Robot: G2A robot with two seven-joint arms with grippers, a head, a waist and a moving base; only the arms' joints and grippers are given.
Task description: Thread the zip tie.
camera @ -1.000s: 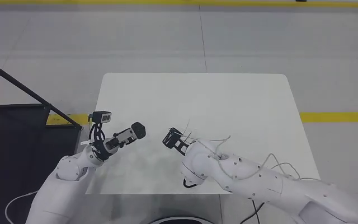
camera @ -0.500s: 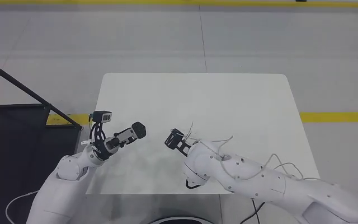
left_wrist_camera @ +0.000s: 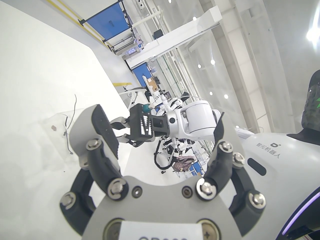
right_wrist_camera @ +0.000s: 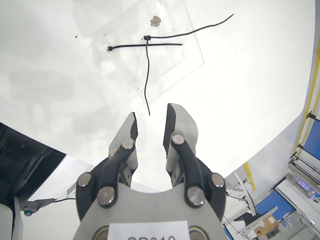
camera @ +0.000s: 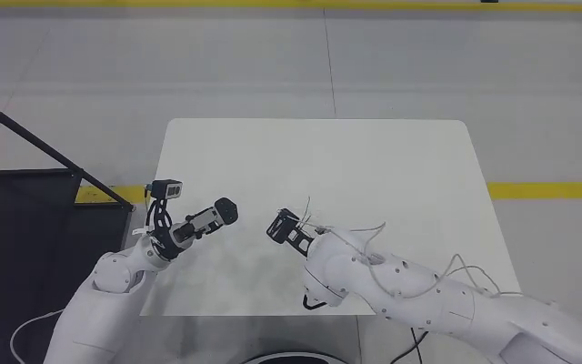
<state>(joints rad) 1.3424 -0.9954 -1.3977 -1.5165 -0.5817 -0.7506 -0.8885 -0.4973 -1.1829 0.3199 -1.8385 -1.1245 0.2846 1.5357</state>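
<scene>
Right wrist view: clear plate (right_wrist_camera: 170, 61) lies flat on the white tabletop (right_wrist_camera: 237, 81). Two black ties are crossed on it. The zip tie (right_wrist_camera: 147, 76) has its head near the plate's middle. One strand runs from the head across the plate edge toward the right hand (right_wrist_camera: 152, 109), its tip ending just short of the gap between the fingers and touching neither. Another strand leaves the same head and curves off past the far plate edge; whether these are one tie or two, cannot tell. The second tie (right_wrist_camera: 140, 46) lies straight, head at one plate edge, strap passing under or over the first at the crossing. A brown spot (right_wrist_camera: 155, 21) sits on the plate near the ties.

Right hand: fingers spread, nothing between them.

Top view: right hand (camera: 284, 225) is over the near middle of the tabletop (camera: 382, 164), with the ties just beyond it. Left hand (camera: 225, 212) is near the left edge, apart from the right.

Left wrist view: left hand (left_wrist_camera: 160, 116) spread wide, empty, raised off the tabletop.
</scene>
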